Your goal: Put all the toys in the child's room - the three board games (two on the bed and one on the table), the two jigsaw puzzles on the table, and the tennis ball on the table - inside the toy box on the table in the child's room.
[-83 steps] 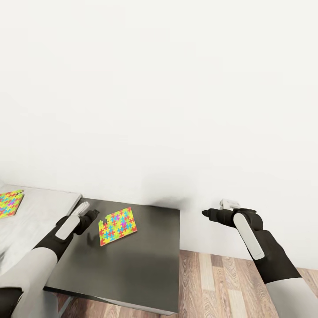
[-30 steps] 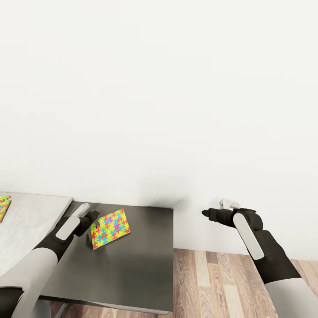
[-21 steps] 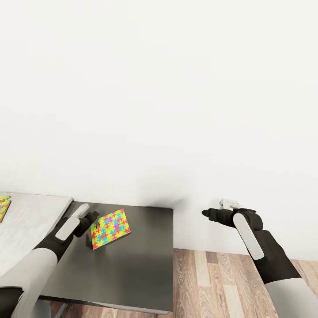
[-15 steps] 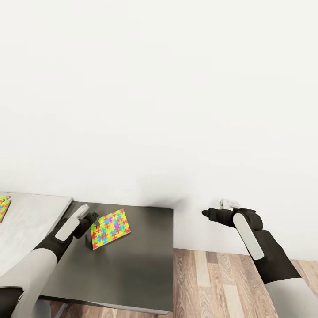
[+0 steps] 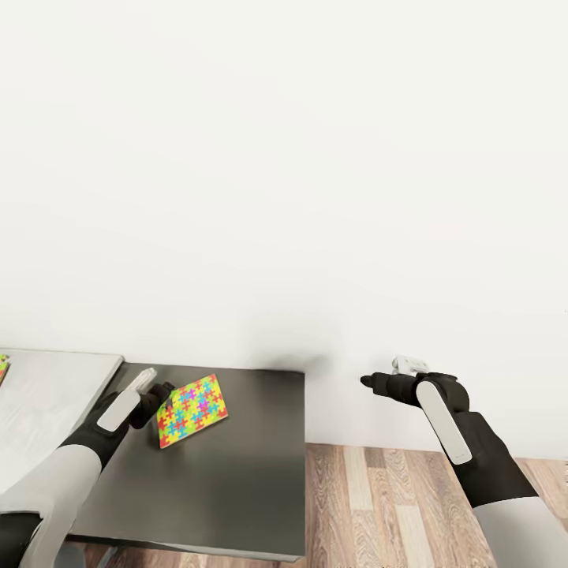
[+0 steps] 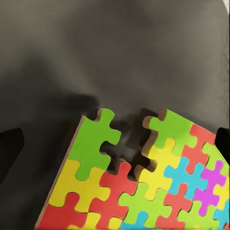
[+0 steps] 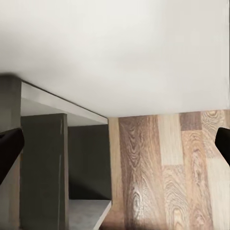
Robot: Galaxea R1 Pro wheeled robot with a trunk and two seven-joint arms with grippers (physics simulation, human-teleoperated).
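One jigsaw puzzle (image 5: pixel 192 410) lies on the dark table (image 5: pixel 237 489), by the open left gripper (image 5: pixel 162 397). Right gripper (image 5: pixel 368 382) hangs over wood floor (image 5: pixel 379 505) beside the table, fingers (image 7: pixel 9 152) spread apart, holding nothing.

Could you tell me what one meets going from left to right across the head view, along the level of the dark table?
Grey surface → left gripper → jigsaw puzzle → bare dark table → wood floor → right gripper.
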